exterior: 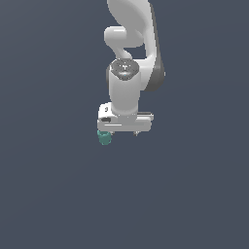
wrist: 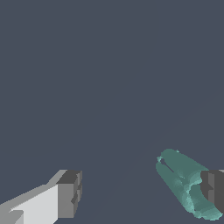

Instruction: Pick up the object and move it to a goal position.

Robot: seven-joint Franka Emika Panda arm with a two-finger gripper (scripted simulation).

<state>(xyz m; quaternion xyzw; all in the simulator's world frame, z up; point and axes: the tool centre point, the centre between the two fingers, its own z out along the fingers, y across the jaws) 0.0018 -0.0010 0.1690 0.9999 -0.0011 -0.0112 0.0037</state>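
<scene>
In the exterior view, read from its left to its right, the small teal-green lumpy object [exterior: 103, 137] lay just below the left end of the white robot claw [exterior: 124, 131], off the claw's centre line rather than between its fingers, with the rest of the claw body extending toward the view's right and the white arm rising above it. The claw was spread wide and held nothing. In the wrist view the same offset appeared more plainly: one dark grey fingertip [wrist: 70, 193] stood alone with only the plain dark grey-blue counter [wrist: 109, 78] around it, a broad empty gap followed, and the teal-green object [wrist: 183, 186] sat at the opposite fingertip [wrist: 213, 190], overlapping or touching it, though contact could not be confirmed from these renders. From this angle the object looked elongated, its long axis running obliquely from the open gap toward that fingertip; in the exterior view it looked roundish, so its true shape remained uncertain. The relation governing the coming move was judged to be this sideways offset: the claw would probably need to shift toward the exterior view's left before closing. No goal marker was visible.
</scene>
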